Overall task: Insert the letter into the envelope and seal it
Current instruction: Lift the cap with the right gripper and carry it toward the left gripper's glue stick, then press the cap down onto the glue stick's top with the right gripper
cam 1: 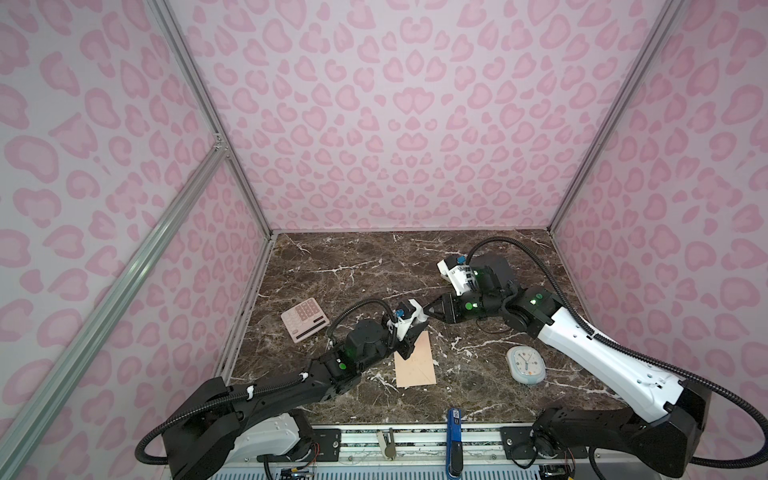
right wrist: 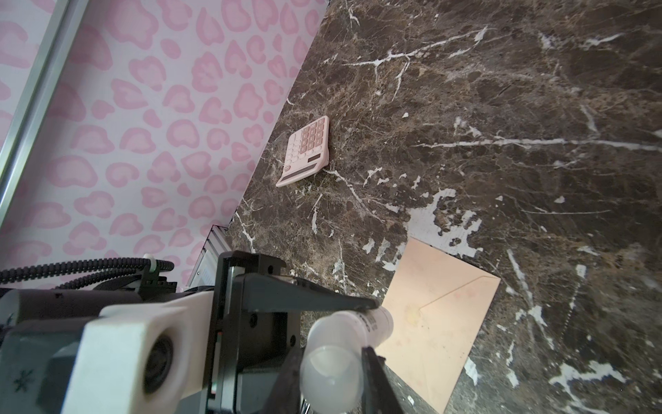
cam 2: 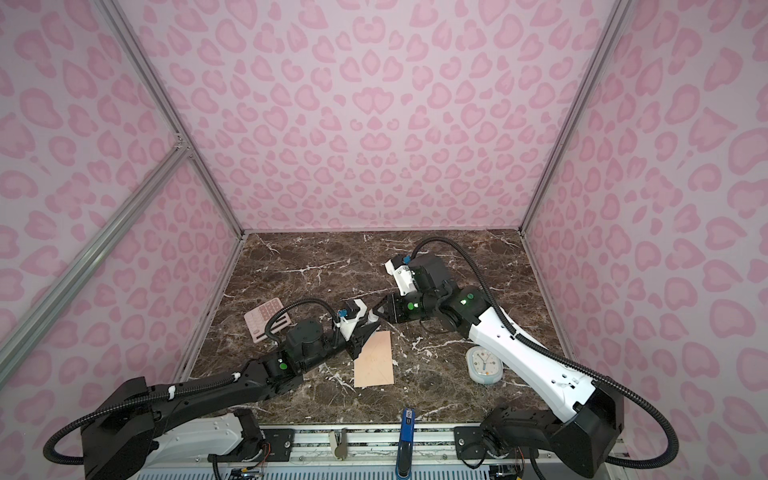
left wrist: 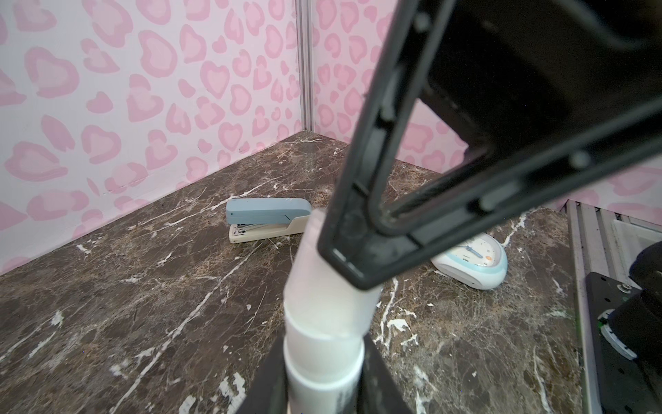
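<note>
Envelope: peach, flat on the dark marble table, flap side up and flap folded down. The flap seam and a faint round mark at the flap tip show in the right wrist view. There are faint pinkish marks on the paper but no legible writing.

Left gripper: jaws narrowed onto the body of a white glue stick, one finger on each side, gripping it. It is held in the air by the envelope's far edge.

Right gripper: reaches in from the envelope's far-right side and meets the left gripper tip to tip. Its jaws are closed around the rounded cap end of the same glue stick. The cap looks seated on the tube, though I can't tell whether it's loosened.

Dark print runs along the stick body, visible in both wrist views, too blurred to read. No brand can be made out.

Pink calculator: far-left of the envelope, well apart, lying tilted. Key legends are too small to read.

Pale blue-rimmed clock: right of the envelope, lying face up. Its numerals are unreadable.

Grey-blue stapler with a cream base: seen in the left wrist view only, beyond the envelope toward the back wall. No marking is legible.

Blue tool: on the front rail, nearer than the envelope. Its small label is unreadable.
</note>
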### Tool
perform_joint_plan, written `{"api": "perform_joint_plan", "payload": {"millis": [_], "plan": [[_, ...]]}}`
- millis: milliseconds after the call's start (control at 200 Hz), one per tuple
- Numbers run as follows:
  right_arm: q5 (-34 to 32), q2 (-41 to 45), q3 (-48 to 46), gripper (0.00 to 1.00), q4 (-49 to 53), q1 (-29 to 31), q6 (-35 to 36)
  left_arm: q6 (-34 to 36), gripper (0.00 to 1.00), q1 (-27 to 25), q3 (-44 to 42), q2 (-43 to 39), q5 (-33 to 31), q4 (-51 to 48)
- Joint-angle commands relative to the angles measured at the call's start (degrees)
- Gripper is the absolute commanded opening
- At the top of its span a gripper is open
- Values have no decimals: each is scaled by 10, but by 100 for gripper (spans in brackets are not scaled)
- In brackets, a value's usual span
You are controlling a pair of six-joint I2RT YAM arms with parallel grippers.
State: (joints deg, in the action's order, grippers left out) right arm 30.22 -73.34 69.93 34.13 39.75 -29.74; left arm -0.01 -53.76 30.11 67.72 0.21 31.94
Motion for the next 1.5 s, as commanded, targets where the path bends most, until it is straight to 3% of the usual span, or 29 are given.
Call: {"api": "perform_joint_plan", "payload": {"millis": [0, 630, 1495], "plan": [[18, -10, 6, 26, 9, 8, 13, 14, 4, -3, 13, -4, 20, 35], [-58, -53, 54, 25, 99, 34, 52, 25, 4, -10, 14, -8, 9, 23], [-75, -120, 57, 23, 136, 61, 59, 30, 4, -16, -12, -52, -10, 64]]}}
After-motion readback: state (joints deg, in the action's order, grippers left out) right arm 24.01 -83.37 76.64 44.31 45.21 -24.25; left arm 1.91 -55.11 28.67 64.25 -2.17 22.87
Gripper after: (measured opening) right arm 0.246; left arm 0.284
